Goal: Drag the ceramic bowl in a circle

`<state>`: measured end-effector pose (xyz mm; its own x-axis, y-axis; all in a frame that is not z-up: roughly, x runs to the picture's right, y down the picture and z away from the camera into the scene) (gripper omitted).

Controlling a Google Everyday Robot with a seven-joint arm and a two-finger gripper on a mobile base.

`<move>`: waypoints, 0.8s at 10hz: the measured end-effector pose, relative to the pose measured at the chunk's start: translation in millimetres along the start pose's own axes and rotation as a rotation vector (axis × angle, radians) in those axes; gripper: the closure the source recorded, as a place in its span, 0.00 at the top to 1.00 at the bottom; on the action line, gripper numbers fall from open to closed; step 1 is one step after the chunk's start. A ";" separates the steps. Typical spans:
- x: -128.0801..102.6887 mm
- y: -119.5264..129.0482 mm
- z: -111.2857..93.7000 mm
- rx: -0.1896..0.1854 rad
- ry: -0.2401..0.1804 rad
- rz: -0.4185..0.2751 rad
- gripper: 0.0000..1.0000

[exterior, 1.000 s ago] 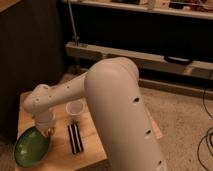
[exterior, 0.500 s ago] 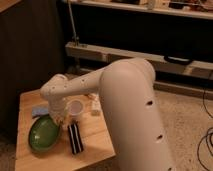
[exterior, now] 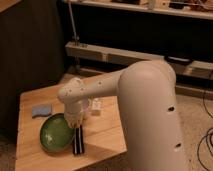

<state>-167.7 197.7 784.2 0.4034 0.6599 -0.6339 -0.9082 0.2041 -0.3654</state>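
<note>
The ceramic bowl, a shallow glossy green dish, sits on the wooden table, left of centre. My gripper hangs down from the white arm and is at the bowl's right rim, between the bowl and the black striped block. The gripper's tip is partly hidden against the bowl's edge.
A small blue cloth lies at the table's back left. A small white item stands behind the gripper. The black striped block lies right beside the bowl. Dark shelving and a metal rail stand behind the table.
The bowl has slid from the table's front left corner to the right, toward the black block. The gripper moved with it and the arm swung over.
</note>
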 end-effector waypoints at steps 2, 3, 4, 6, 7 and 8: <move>20.7 8.2 6.6 0.006 0.014 -0.050 0.00; 29.5 14.8 9.8 0.010 0.020 -0.072 0.00; 41.8 25.7 13.7 0.016 0.026 -0.101 0.00; 53.0 45.8 19.4 0.024 0.031 -0.156 0.00; 54.1 56.8 21.2 0.026 0.032 -0.180 0.00; 52.0 68.8 22.9 0.024 0.031 -0.202 0.00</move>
<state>-211.8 262.6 741.8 0.5805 0.5815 -0.5700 -0.8108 0.3477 -0.4709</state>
